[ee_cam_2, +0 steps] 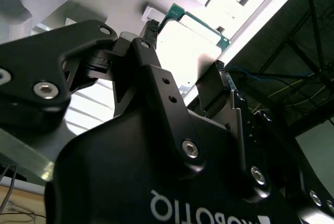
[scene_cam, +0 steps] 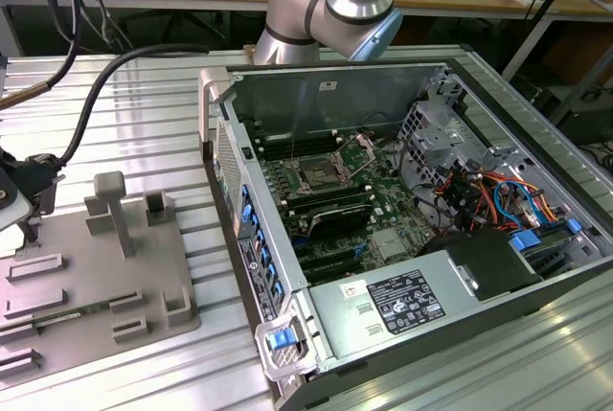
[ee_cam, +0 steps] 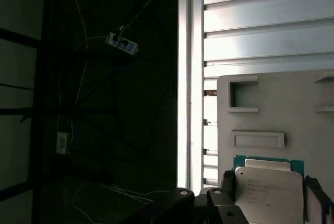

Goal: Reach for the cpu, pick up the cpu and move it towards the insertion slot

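The cpu (ee_cam: 269,183), a silver-topped square chip with a green rim, is held above the grey plastic tray (ee_cam: 276,104). In both wrist views my gripper (ee_cam: 270,195) straddles it, one black finger against each of two opposite edges, so it is shut on the cpu (ee_cam_2: 190,36). In the exterior view the gripper (scene_cam: 24,224) sits low over the tray (scene_cam: 86,277) at the exterior view's far left. The insertion slot (scene_cam: 316,174), a silver-framed socket with a dark centre, sits on the motherboard inside the open computer case (scene_cam: 402,210), well to the exterior view's right of the gripper.
Raised grey blocks (scene_cam: 110,205) stand on the tray near the gripper. The case's metal side wall (scene_cam: 225,191) rises between tray and socket. A thick black cable (scene_cam: 96,95) trails from the wrist. The ribbed metal table edge (ee_cam: 190,78) runs close beside the tray.
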Tool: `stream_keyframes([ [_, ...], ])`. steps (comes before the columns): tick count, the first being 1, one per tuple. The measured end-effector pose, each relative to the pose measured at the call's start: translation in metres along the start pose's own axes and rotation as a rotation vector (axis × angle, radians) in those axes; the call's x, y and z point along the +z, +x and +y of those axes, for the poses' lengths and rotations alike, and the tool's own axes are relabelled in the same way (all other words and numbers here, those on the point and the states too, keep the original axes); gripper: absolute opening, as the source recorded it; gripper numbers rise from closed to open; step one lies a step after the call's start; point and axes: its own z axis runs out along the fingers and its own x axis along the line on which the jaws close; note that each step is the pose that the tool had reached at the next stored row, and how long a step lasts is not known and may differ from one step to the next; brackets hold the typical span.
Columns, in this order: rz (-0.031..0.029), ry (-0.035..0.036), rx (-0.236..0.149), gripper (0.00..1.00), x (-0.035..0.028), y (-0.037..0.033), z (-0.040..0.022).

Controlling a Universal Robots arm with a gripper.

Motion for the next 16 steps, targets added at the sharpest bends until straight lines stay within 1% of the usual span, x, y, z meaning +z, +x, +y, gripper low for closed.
stream_keyframes([
  [16, 0.0001, 0.0000, 0.000, 0.55, -0.0103, 0.0002, 0.0005],
])
